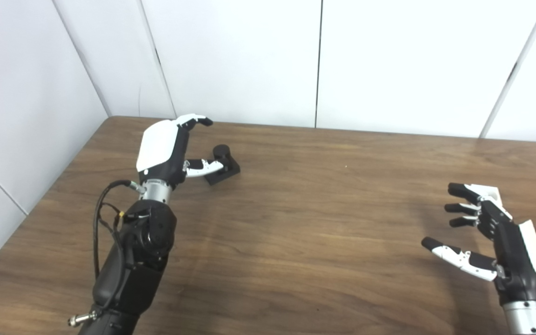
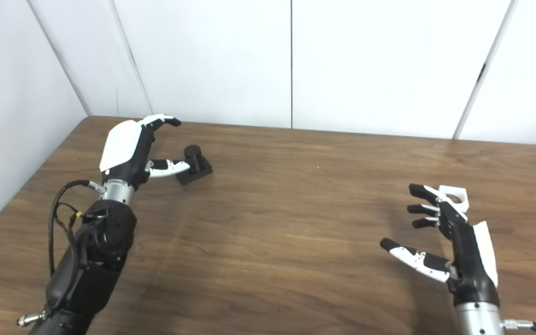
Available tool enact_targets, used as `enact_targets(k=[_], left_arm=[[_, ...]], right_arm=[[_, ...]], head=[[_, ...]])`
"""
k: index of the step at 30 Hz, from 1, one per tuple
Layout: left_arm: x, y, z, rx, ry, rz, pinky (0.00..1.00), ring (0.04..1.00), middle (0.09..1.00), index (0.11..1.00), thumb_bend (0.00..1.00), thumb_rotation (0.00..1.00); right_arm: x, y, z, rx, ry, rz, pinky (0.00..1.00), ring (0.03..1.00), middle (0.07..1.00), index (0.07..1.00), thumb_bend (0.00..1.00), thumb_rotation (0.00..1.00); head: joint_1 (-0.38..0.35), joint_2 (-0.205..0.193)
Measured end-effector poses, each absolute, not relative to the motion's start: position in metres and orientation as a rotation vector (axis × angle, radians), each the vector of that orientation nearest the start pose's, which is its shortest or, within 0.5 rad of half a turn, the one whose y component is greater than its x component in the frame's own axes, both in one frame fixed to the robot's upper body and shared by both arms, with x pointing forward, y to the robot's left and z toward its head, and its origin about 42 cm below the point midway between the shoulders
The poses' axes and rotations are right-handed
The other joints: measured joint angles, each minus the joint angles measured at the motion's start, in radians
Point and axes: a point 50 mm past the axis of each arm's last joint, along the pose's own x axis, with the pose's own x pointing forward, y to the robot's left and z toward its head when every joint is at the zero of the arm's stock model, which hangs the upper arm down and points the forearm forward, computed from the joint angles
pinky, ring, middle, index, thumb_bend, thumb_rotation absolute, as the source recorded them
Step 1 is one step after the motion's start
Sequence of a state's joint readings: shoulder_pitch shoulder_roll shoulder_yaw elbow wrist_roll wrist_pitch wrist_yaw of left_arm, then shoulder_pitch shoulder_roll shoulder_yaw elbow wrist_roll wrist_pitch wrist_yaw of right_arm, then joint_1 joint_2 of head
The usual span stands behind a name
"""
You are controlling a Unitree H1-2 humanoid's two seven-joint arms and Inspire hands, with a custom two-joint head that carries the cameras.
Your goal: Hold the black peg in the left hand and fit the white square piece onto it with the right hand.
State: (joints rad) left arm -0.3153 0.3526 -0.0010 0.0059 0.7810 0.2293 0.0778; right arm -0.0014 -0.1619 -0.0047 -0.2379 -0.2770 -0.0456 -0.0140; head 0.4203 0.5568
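The black peg (image 1: 223,163), a short cylinder on a square black base, stands on the wooden table (image 1: 305,232) at the back left. My left hand (image 1: 168,149) is open just left of it, thumb reaching toward the base and fingers curled above. The white square piece (image 2: 456,195), with a round hole, lies on the table at the right, partly hidden behind the fingers of my right hand (image 2: 449,237). That hand is open, fingers spread, hovering just in front of the piece and holding nothing.
White wall panels (image 1: 249,56) close off the table at the back and along the left side. The table's left edge runs well to the left of my left forearm (image 1: 133,251).
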Motion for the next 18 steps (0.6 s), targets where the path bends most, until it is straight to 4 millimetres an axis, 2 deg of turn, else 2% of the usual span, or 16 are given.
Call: enact_targets(k=[1,2,3,5,10,18], left_arm=[[0.378,0.316,0.212,1.110,-0.142,0.297,0.86,0.946,0.918,0.734,0.83,0.35],[0.379,0.317,0.212,1.115,-0.136,0.299,0.87,0.950,0.921,0.736,0.83,0.35],[0.381,0.318,0.212,1.120,-0.125,0.300,0.93,0.975,0.939,0.741,0.85,0.38],[0.385,0.321,0.211,1.136,-0.105,0.293,0.98,0.993,0.963,0.755,0.86,0.41],[0.391,0.316,0.211,1.189,-0.050,0.266,1.00,1.000,0.998,0.773,0.90,0.46],[0.397,0.312,0.195,1.223,0.013,0.227,1.00,1.000,1.000,0.768,0.96,0.53]], right_arm=[[0.278,-0.254,0.168,-0.436,-0.289,-0.023,0.57,0.689,0.788,0.763,0.61,0.00],[0.277,-0.254,0.168,-0.436,-0.289,-0.023,0.57,0.689,0.789,0.763,0.61,0.00],[0.277,-0.254,0.168,-0.436,-0.289,-0.023,0.56,0.686,0.788,0.761,0.61,0.00],[0.277,-0.254,0.169,-0.436,-0.292,-0.023,0.56,0.682,0.787,0.759,0.61,0.00],[0.275,-0.253,0.172,-0.438,-0.300,-0.026,0.55,0.683,0.782,0.755,0.61,0.00],[0.273,-0.253,0.173,-0.436,-0.303,-0.028,0.54,0.689,0.786,0.758,0.62,0.00]], head=[[0.000,0.002],[0.000,0.002],[-0.002,0.003],[-0.003,0.005],[-0.006,0.006],[-0.014,0.011]])
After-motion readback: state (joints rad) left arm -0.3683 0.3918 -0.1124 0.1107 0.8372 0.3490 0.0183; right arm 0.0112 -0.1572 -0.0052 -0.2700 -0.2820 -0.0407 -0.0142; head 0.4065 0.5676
